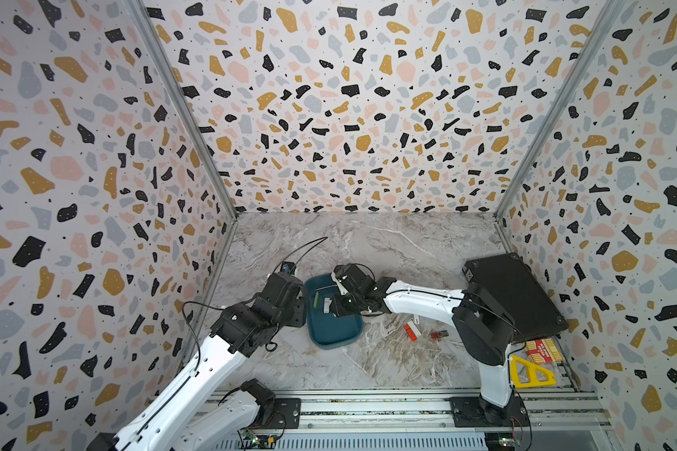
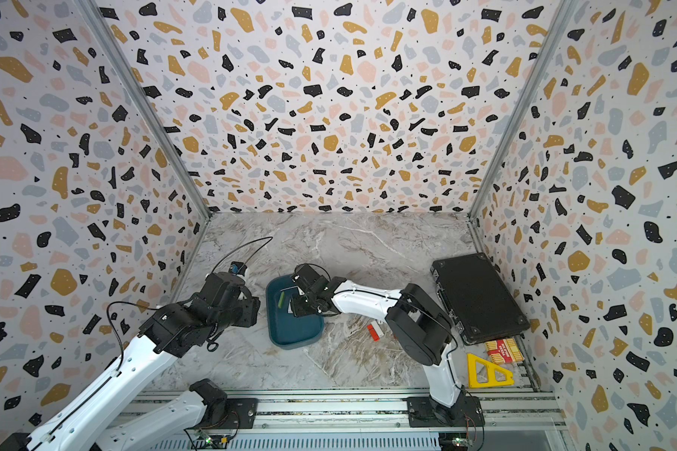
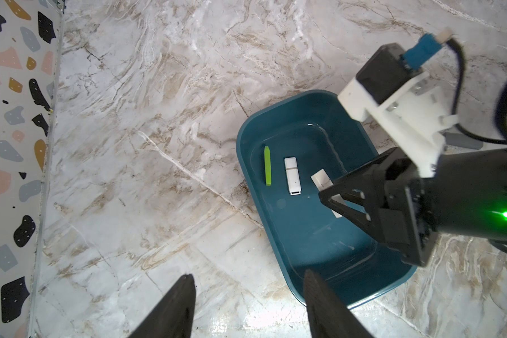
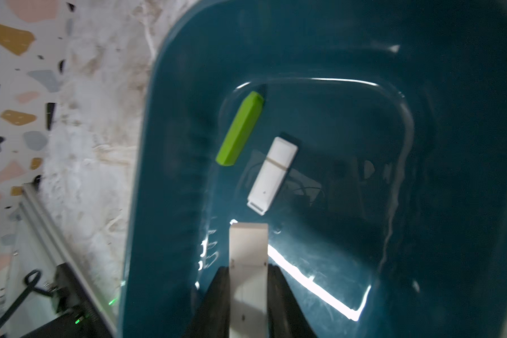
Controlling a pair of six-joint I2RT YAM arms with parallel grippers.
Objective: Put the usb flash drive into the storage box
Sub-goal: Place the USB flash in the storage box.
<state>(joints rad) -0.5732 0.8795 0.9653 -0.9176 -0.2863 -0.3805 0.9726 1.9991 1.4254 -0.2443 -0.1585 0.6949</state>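
Starting from the lower left of both top views, my left arm reaches in, and my left gripper (image 3: 248, 276) hangs at the left wall of the storage box (image 1: 335, 332), jaws wide apart with nothing between them

The box sits just left of centre in the lower half of the frame. On its floor lie a green stick (image 3: 267, 165) and, just beside it, a white capped stick (image 3: 292, 175), roughly parallel and not touching

Over the right part of the box, my right gripper (image 4: 248, 267) is clamped narrow on the usb flash drive (image 4: 248, 245), a pale flat stick. Its free end juts past my fingertips, low over the box floor; whether it touches the floor I cannot tell

I judge the drive light, stiff and smooth-shelled, so it could slide or twist in a loose pinch. The best hold looks to be across its long narrow sides near the middle, about where I have it. Released from this height it should land flat and unharmed

Right of the box, on the marble table (image 1: 368, 242), lie a red-and-white drive (image 1: 412, 331) and a dark reddish drive (image 1: 439, 334), both outside it. At the far right rests the flat black case (image 1: 512, 296)
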